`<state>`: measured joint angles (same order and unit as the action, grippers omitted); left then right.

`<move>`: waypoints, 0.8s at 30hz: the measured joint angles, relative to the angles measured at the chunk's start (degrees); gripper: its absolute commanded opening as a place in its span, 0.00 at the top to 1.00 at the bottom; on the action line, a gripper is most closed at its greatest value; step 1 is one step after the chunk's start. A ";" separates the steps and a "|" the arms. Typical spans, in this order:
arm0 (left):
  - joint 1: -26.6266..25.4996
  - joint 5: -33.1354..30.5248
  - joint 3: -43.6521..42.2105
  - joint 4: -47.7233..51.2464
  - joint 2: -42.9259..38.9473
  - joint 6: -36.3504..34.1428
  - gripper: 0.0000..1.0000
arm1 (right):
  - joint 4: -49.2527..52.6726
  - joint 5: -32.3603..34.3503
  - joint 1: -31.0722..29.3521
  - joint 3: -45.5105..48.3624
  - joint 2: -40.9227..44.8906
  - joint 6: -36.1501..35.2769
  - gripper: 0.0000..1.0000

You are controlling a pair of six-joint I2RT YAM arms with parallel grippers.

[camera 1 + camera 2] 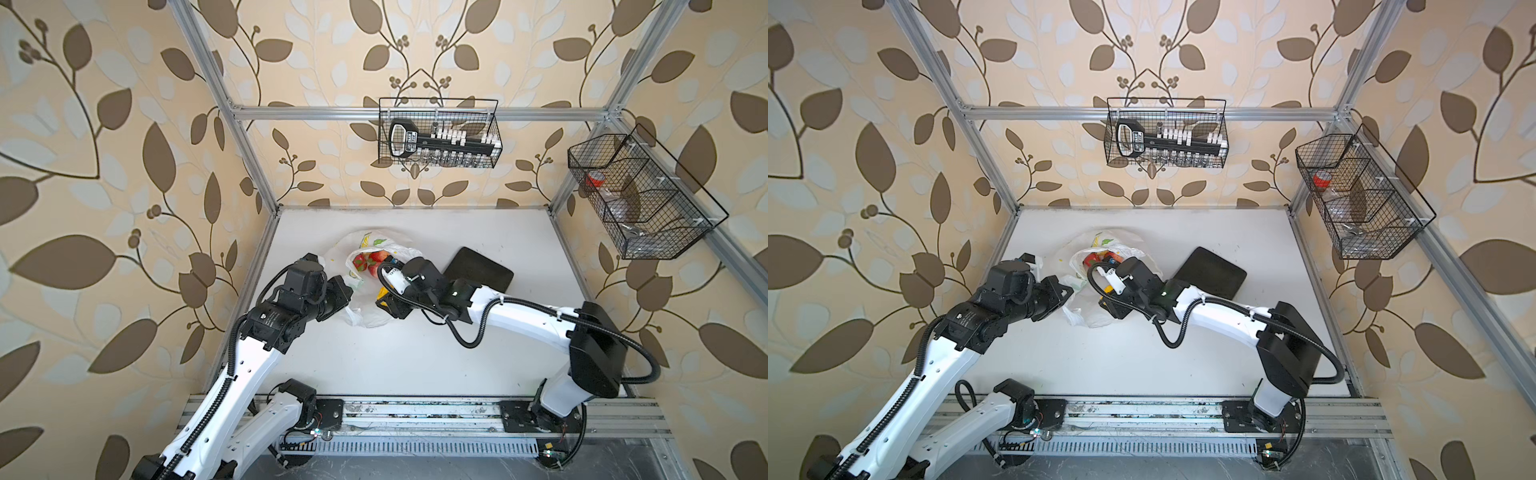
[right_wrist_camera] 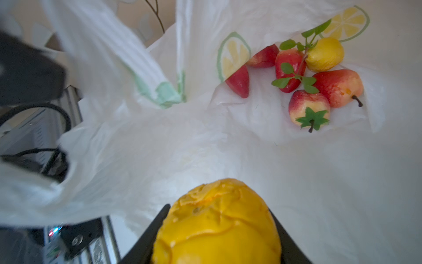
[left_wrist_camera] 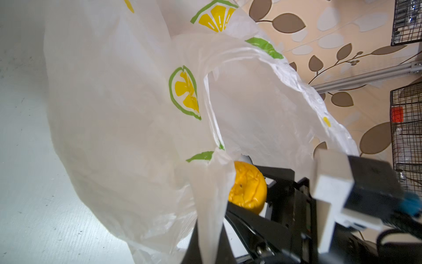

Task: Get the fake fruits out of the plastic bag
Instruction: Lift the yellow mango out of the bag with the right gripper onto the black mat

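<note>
Fake fruits (image 2: 328, 84) (red strawberries, a pear, a lemon) lie clustered inside the plastic bag (image 2: 205, 141), which sits on the white table (image 1: 415, 365) near a dark tray (image 1: 478, 270). The right gripper (image 2: 219, 211) clamps a yellow-orange fruit (image 2: 217, 233) at the bag's mouth. The left gripper (image 1: 348, 289), jaws closed, pinches the bag's edge.
</note>
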<state>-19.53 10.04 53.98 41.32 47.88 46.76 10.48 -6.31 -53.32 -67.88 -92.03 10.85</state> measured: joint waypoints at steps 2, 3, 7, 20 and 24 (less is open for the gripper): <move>0.00 0.04 0.00 -0.09 0.26 -0.28 1.00 | -0.42 -1.95 -0.52 1.38 2.80 -1.62 0.61; 0.00 0.07 0.00 -0.09 0.42 -0.44 1.00 | -0.59 -2.80 -0.79 1.84 4.11 -2.27 0.60; 0.00 0.15 0.00 -0.15 0.66 -1.29 1.00 | -0.59 -4.66 -1.36 2.80 9.31 -3.32 0.58; 0.00 -0.15 0.00 -0.61 0.61 -1.79 1.00 | 1.99 7.37 2.29 8.94 33.99 1.16 0.58; 0.00 -0.22 0.00 -0.59 0.61 -1.81 1.00 | 3.19 13.40 10.25 13.40 39.19 3.43 0.59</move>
<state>-19.53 9.82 53.98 40.73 48.49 44.95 13.67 7.09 -43.07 -54.48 -52.84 14.28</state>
